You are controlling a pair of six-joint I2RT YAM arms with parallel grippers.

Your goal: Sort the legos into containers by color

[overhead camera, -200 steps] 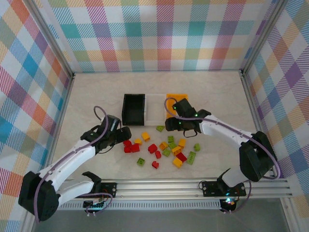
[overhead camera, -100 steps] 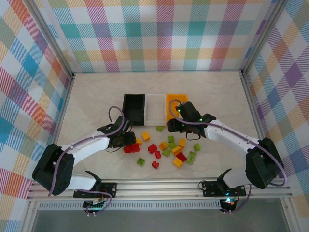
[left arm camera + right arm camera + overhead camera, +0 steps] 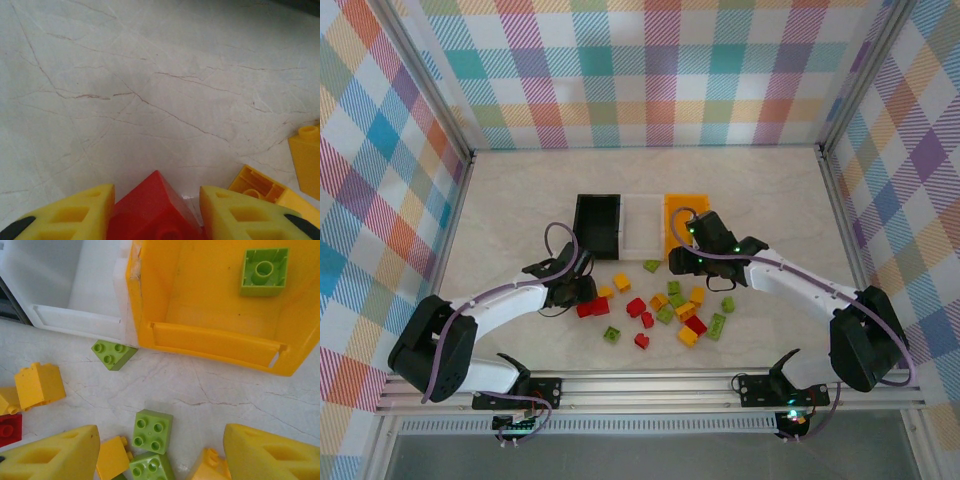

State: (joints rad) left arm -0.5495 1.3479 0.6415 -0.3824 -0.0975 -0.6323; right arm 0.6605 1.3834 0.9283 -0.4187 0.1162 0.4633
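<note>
Here, the left hand [image 3: 156, 196] pinches a red lego [image 3: 147, 216] on the table [image 3: 150, 90].

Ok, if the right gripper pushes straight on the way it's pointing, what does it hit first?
Probably the light green brick between the open fingers of the right gripper; the near wall of the orange-yellow bin lies beyond. Depth is hard to judge.

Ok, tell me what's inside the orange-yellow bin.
One light green lego lies on the floor of the orange-yellow bin. The right wrist view cuts off the bin's far end, and from above the right arm covers its near part.
</note>
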